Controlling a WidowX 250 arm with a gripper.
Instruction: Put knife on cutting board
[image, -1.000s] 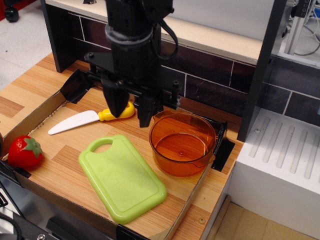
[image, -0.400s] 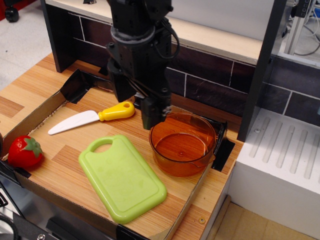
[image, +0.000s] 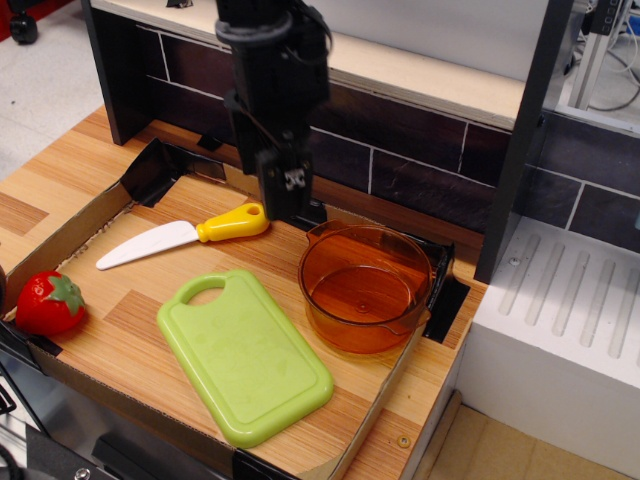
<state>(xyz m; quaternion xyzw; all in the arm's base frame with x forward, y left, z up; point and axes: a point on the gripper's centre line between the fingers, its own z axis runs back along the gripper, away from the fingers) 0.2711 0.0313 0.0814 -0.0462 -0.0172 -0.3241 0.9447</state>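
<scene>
My gripper hangs above the back of the shallow cardboard tray, its tip just behind the yellow handle end of the knife and beside the rear rim of the orange transparent bowl; turned edge-on as it is, I cannot tell whether my fingers are apart or together. The knife lies flat on the wood floor of the tray, white blade pointing toward the left wall, well clear of that wall and apart from the cutting board. The board lies in front of it, handle hole toward the knife, its far corner close to the tray's front edge, with bare wood between board and knife. The bowl sits right of the board, nearly touching it and close to the tray's right wall. A toy strawberry rests at the left front corner. Compared with a second ago, I have rotated and moved sideways; the knife has not moved.
</scene>
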